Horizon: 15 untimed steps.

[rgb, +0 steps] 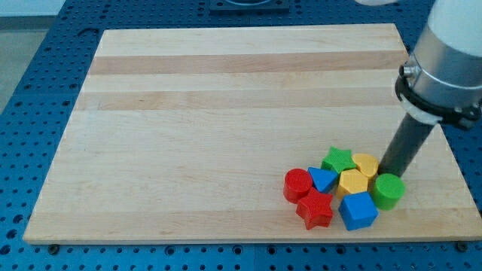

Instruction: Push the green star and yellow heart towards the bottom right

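Observation:
The green star (338, 159) and the yellow heart (366, 163) lie side by side at the top of a tight cluster near the board's bottom right. My tip (389, 173) stands just to the right of the yellow heart, touching or nearly touching it, and right above the green cylinder (388, 190). The rod slants up to the view's right.
The cluster also holds a yellow hexagon (352, 181), a blue triangle (322, 179), a red cylinder (297, 184), a red star (315, 208) and a blue cube (358, 211). The wooden board (226, 113) ends just below and right of them.

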Each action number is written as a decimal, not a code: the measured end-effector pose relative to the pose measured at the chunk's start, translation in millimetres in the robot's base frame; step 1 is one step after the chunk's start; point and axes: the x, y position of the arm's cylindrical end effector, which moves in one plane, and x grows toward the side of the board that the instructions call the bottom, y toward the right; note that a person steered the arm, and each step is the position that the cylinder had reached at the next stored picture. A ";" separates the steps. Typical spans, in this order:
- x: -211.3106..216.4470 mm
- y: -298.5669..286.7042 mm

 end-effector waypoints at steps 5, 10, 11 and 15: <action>-76.7 -33.2; -45.5 -86.7; -45.5 -75.5; -34.1 -126.6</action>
